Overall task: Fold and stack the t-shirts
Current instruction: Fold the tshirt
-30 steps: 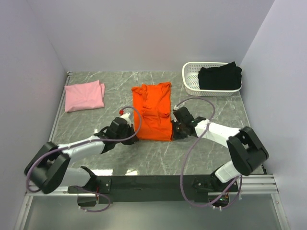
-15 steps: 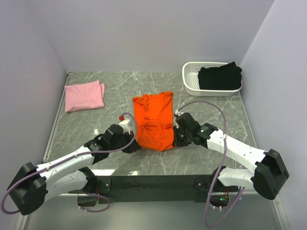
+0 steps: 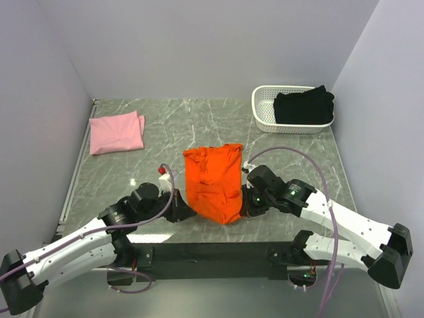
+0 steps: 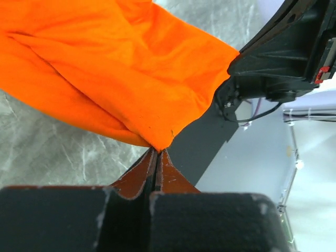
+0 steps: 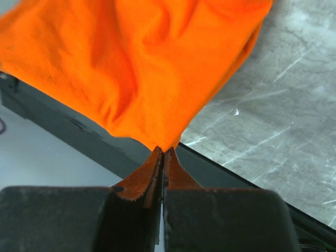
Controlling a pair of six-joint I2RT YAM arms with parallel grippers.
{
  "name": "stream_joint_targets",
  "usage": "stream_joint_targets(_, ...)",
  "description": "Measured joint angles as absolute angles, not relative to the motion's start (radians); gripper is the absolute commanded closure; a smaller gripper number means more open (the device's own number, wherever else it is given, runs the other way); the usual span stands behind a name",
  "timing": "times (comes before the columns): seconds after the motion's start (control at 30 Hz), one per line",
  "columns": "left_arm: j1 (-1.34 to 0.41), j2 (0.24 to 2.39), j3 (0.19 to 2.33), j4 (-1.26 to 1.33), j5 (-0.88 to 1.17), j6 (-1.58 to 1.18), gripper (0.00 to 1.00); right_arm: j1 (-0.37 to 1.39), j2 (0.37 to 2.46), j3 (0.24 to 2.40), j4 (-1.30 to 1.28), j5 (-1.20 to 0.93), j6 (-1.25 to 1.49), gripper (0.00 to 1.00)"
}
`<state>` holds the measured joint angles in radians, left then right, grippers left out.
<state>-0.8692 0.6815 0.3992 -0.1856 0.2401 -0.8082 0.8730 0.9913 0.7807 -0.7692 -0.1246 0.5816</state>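
A grey marbled table (image 3: 291, 165), veined with white, is seen. A white slotted basket (image 3: 264, 111) is set at the table's far right corner, close to the right wall. The table is enclosed by pale lilac walls (image 3: 199, 46) at the back and on both sides. A black bar (image 3: 212, 252) is fixed along the table's near edge, and a metal rail (image 3: 78, 159) is laid along its left edge.

One high view, two close wrist views.
The top camera looks down from behind the near edge over the whole table (image 3: 285, 139). The wrist cameras peer along the left fingers (image 4: 140, 176) and right fingers (image 5: 177, 173), close against the orange t-shirt (image 3: 213, 182), which all three views share.
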Motion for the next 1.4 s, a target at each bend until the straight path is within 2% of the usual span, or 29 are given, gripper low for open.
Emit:
stream_joint_targets(0.33, -0.874, 0.612, 0.405, -0.135, 0.133, -0.860, 1.00, 0.869, 0.987, 0.934, -0.796, -0.036, 0.591, 1.00)
stream_joint_targets(0.77, -0.856, 0.837, 0.510, -0.013, -0.112, -0.802, 1.00, 0.689, 1.235, 1.035, -0.699, -0.024, 0.492, 1.00)
stream_joint_targets(1.1, -0.699, 0.991, 0.524, 0.076, -0.093, -0.744, 1.00, 0.587, 1.395, 1.135, -0.642, -0.076, 0.419, 1.00)
stream_joint_targets(1.4, -0.558, 1.172, 0.606, 0.143, 0.025, -0.669, 1.00, 0.520, 1.580, 1.266, -0.625, -0.124, 0.363, 1.00)
